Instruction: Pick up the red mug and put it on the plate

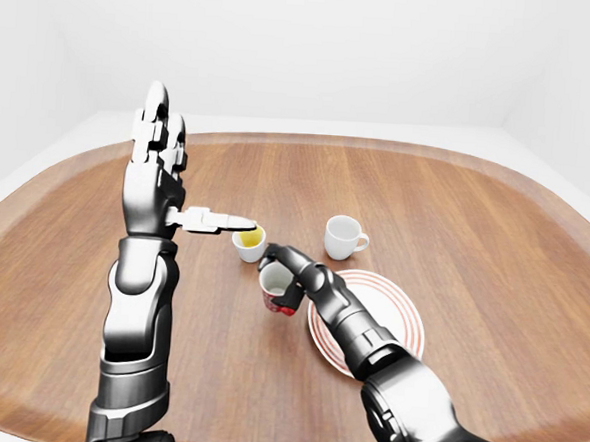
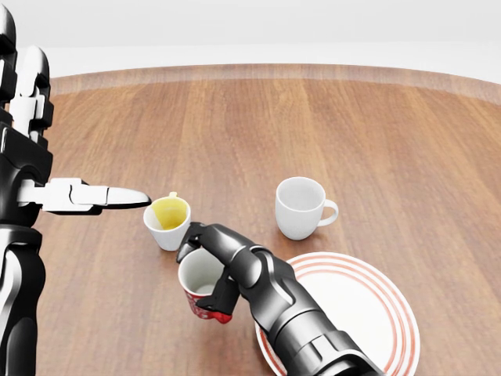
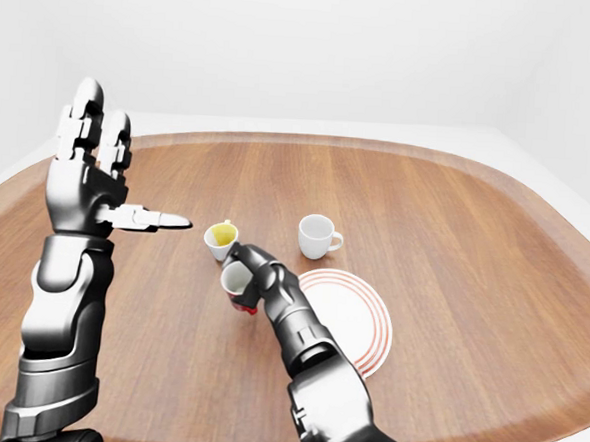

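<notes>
The red mug (image 2: 200, 288), white inside, is held tilted above the table by my right hand (image 2: 213, 270), whose fingers close round its rim and side. It hangs just left of the white plate with red rings (image 2: 366, 313), whose left edge my right forearm covers. My left hand (image 2: 47, 168) is raised at the left of the head view, fingers open and upright, thumb pointing right, holding nothing.
A white mug with a yellow inside (image 2: 168, 222) stands just above the red mug. A plain white mug (image 2: 300, 207) stands above the plate. The round wooden table (image 2: 376, 133) stretches away on all sides.
</notes>
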